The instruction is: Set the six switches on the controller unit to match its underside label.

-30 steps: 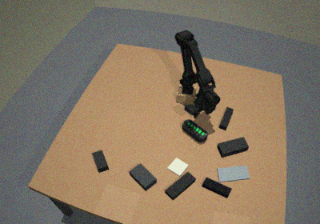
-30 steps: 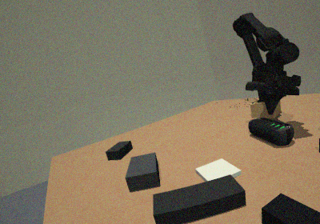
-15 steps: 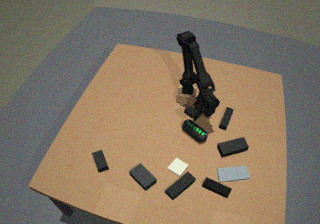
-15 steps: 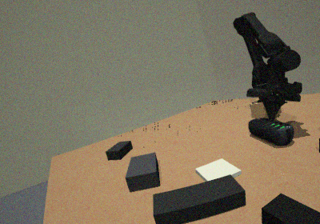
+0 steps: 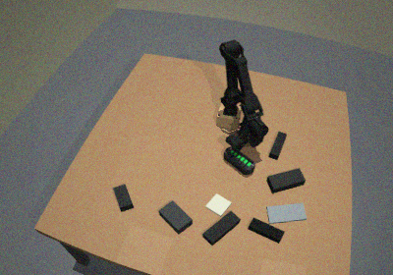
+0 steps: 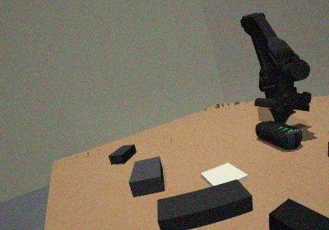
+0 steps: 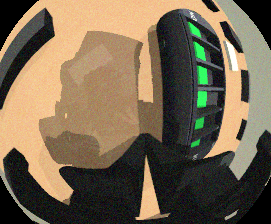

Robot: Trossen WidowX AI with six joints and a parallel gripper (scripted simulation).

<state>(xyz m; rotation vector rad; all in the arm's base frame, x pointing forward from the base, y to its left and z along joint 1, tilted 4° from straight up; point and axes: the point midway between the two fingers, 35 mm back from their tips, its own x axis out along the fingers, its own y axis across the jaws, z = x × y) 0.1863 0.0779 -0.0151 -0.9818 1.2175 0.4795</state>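
Dark grey six-switch controller unit (image 5: pixel 239 160) flat on tan desk (image 5: pixel 147 128), green ends showing. Black hand (image 7: pixel 147 189) pinched shut, empty, beside unit's end. Label unseen; settings unverified, retreat pending.
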